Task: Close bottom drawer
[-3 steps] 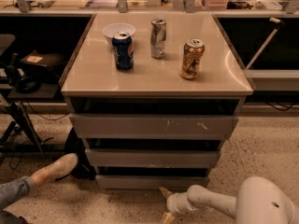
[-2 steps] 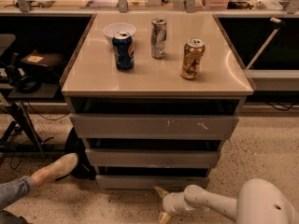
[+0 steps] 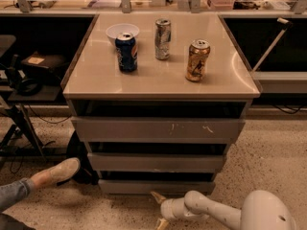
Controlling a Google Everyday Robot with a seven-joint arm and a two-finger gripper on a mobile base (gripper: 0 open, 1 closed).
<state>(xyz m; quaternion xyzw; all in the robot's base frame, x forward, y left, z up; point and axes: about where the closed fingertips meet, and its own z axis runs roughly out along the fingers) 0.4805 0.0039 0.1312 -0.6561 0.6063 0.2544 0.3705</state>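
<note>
Lying just beyond spread gripper fingers (image 3: 158,196): bottom drawer (image 3: 144,186).

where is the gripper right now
The gripper is at the bottom centre of the camera view, low over the floor, just in front of the bottom drawer, jaws open.

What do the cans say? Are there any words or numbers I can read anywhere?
No text here can be quoted.
Blue can: has printing, but it cannot be read.
Silver can: markings cannot be read.
Gold can: dark design, no letters legible.
Top drawer: white scratches only, not writing.
Bottom drawer: plain front, no label.
Pincer: open, low in front of the bottom drawer, no writing visible.
</note>
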